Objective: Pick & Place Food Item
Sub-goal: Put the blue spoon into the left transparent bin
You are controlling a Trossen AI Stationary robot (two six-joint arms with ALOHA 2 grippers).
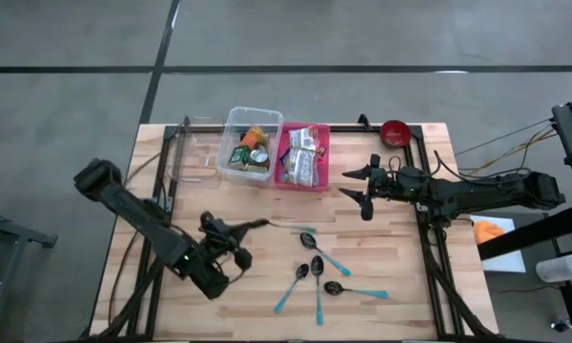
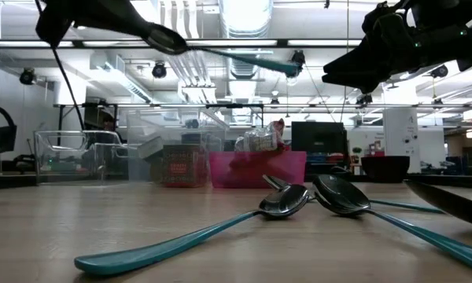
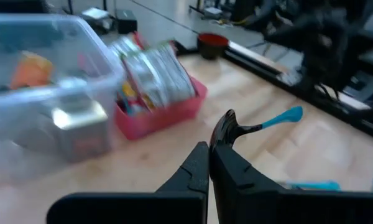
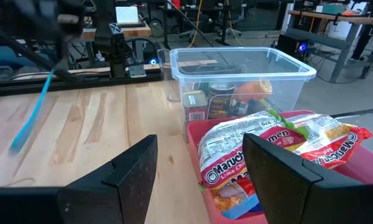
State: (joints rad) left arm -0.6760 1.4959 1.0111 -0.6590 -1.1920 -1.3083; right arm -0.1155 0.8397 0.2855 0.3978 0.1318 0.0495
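A: Left end effector point(image 3: 209, 163) is clamped on a teal-handled spoon with a dark bowl point(image 3: 248, 126), held clear above the wooden table point(image 1: 381, 238). Four similar spoons point(image 1: 316, 274) lie loose nearby.

B: And the right end effector point(image 4: 199, 168)?

A: Fingers spread, nothing between them, poised just beside the pink plastic bin point(image 4: 367, 177). My guess: lined up to reach in for the food.

B: Where is the food?

A: White instant noodle packets point(image 4: 261, 146) sit in the pink bin; cans are in the clear plastic tub point(image 4: 236, 68) beside it. The packet reads "Maruchan Ramen". Can labels are unreadable.
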